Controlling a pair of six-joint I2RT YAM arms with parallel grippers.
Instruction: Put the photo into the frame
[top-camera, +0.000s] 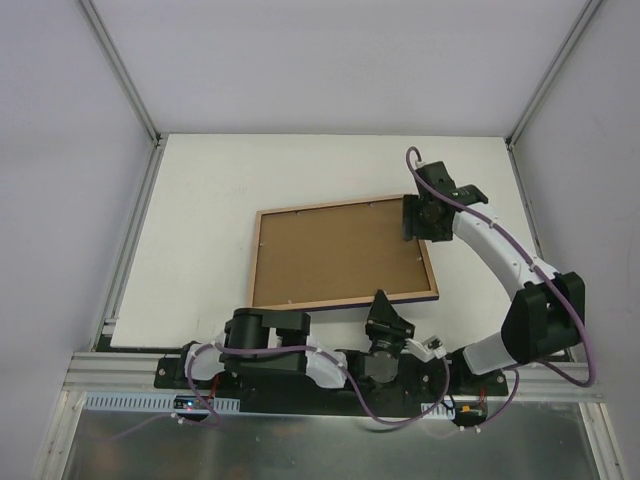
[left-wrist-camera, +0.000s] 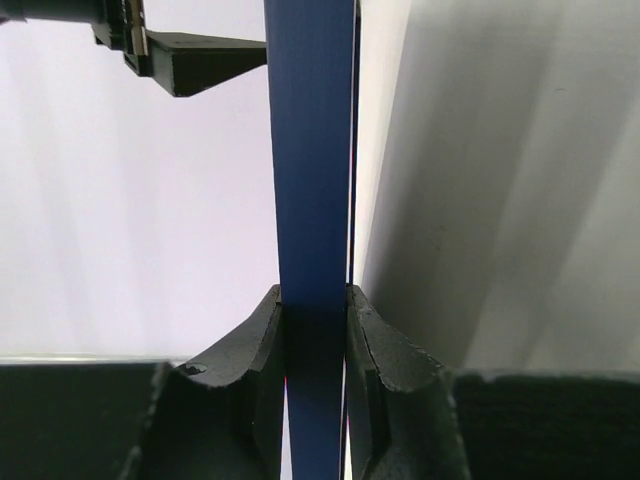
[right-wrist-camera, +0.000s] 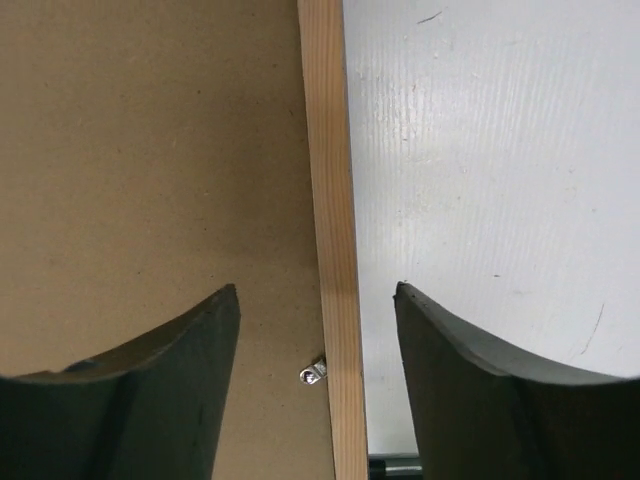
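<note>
Frame (left-wrist-camera: 310, 150) back-up: left tool (left-wrist-camera: 313, 300) clamps its near edge, right tool (right-wrist-camera: 315, 288) spread astride its right rail

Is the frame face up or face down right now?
Face down: the frame shows its wood-coloured back and brown backing board upward.

Bright, even light; the frame (left-wrist-camera: 310, 200) casts a soft shadow, its close edge seemingly blurred.
</note>
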